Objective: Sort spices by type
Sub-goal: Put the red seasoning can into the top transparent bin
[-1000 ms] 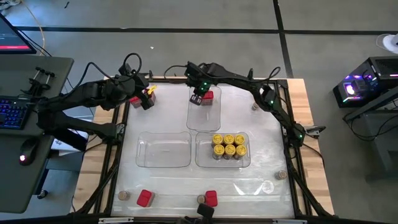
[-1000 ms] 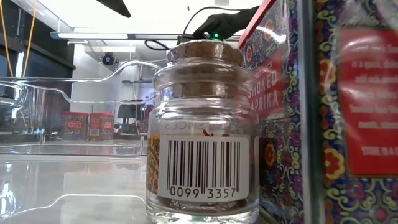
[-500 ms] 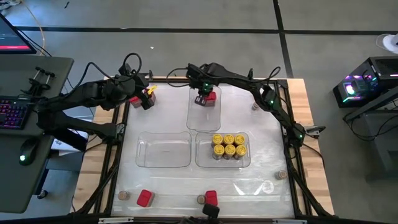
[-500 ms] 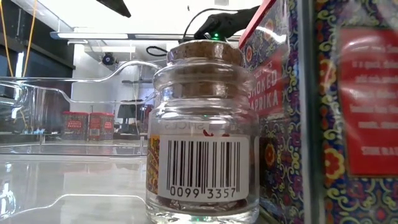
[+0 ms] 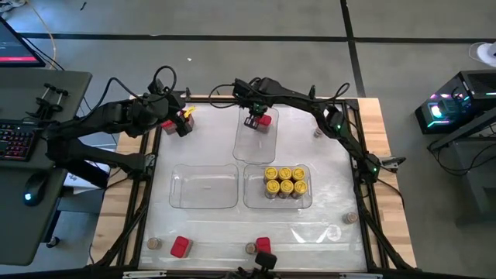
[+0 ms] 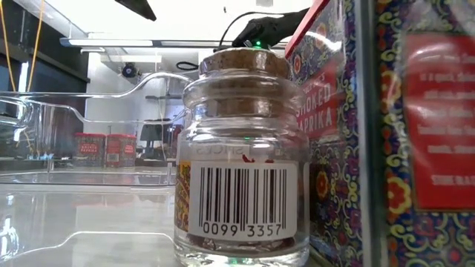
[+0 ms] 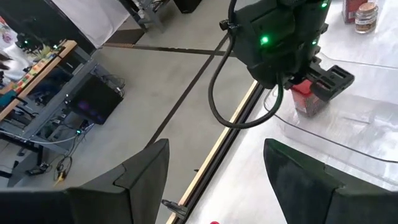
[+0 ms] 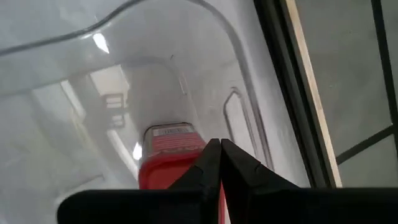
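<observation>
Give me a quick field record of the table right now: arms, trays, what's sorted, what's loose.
right gripper: jaws shut, over the far tray, against a red box in it
left gripper: jaws open, empty, far left edge of the table, near a red box
near-right tray: six yellow-lidded jars
near-left tray: nothing inside
loose at near edge: two red boxes, small brown jars
</observation>
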Robot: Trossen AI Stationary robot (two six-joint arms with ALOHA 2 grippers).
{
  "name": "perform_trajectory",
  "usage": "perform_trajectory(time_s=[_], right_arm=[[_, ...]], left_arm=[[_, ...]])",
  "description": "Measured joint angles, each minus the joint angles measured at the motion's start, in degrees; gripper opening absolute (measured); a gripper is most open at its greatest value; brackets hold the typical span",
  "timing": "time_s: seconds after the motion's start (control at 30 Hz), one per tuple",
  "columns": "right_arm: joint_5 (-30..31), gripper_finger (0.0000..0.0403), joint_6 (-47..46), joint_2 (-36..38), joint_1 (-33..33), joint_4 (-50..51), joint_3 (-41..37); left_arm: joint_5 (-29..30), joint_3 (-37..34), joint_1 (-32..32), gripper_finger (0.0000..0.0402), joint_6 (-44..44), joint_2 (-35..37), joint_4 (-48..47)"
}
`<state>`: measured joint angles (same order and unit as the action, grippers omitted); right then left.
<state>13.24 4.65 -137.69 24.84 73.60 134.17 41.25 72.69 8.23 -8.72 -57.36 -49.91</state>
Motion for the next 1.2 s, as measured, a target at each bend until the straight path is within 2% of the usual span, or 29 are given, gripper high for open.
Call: perform_trajectory(time_s=[0.23,0.47,1.2], right_arm=[[-3.2,0.0000,0.6,2.1,-0.1,0.7,0.0],[-10.3,0.0000,2.4,1.6,-0.1,-0.3,0.0],[-9.0,0.0000,4.4,0.2,0.2,-1.6,0.0]], left_arm=[[-0.1,0.0,0.0,0.0248,1.1,0.0,0.0],[-0.1,0.0,0.0,0.0248,1.1,0.0,0.0],[-0.2,0.0,0.0,0.0248,2.7,0.0,0.0]])
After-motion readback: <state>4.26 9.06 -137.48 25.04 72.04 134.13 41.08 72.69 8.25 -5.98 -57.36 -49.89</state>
